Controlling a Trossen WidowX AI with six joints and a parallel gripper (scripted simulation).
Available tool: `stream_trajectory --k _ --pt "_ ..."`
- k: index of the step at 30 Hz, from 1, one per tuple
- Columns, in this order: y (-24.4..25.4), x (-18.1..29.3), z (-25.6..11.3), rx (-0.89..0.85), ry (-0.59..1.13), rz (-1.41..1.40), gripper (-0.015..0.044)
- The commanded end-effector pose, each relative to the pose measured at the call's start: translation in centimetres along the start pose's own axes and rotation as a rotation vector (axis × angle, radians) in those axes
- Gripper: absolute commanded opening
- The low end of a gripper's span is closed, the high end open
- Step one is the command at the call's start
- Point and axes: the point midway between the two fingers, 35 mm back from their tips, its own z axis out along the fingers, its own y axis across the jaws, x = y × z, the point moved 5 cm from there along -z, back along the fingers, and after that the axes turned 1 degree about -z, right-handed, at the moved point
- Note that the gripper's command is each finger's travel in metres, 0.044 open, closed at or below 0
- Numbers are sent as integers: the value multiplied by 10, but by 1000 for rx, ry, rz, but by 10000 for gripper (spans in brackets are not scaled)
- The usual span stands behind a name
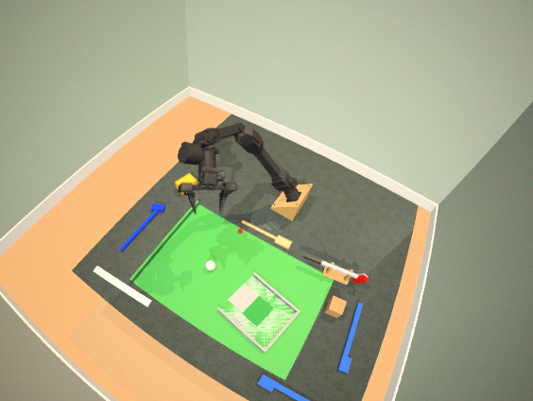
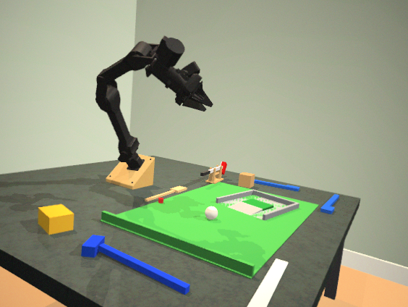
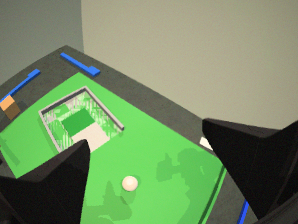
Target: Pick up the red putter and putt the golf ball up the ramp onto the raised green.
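The red putter, with a red head (image 1: pixel 360 278) (image 2: pixel 224 168), white shaft and dark grip, rests on a small wooden stand (image 1: pixel 336 274) (image 2: pixel 215 180) beside the mat. The white golf ball (image 1: pixel 210 266) (image 2: pixel 211 213) (image 3: pixel 130 183) sits on the green mat (image 1: pixel 189 246) (image 2: pixel 181 224) (image 3: pixel 150 150). The pale ramp (image 1: pixel 243 297) (image 2: pixel 244 208) (image 3: pixel 91 137) leads to the raised green (image 1: pixel 258 310) (image 2: pixel 257 204) (image 3: pixel 78 121), inside low grey walls. My gripper (image 1: pixel 208 212) (image 2: pixel 209 108) (image 3: pixel 146 135) is open and empty, high above the table, far from the putter.
A tan mallet (image 1: pixel 283 241) (image 2: pixel 178 189) and red cube (image 1: pixel 240 231) (image 2: pixel 160 200) lie by the mat's arm-side edge. A blue mallet (image 1: pixel 139 229) (image 2: pixel 141 266), yellow block (image 1: pixel 185 182) (image 2: pixel 56 219), white bar (image 1: pixel 122 286) (image 2: pixel 269 282) and wooden block (image 1: pixel 335 306) (image 2: pixel 247 179) (image 3: pixel 10 106) surround the mat, with two blue L-shaped pieces.
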Motion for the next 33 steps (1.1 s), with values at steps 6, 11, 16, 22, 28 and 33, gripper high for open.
stream_trajectory --k 6,11,16,22,28,33 --pt "46 -24 63 -144 49 -63 440" --pt "87 -38 103 -243 94 -119 440" --pt "147 -47 145 -358 163 -201 440" --pt "223 -47 182 -477 252 -308 440" --pt "302 -33 205 -579 352 -429 440" --pt "368 -11 216 -652 448 -544 440"
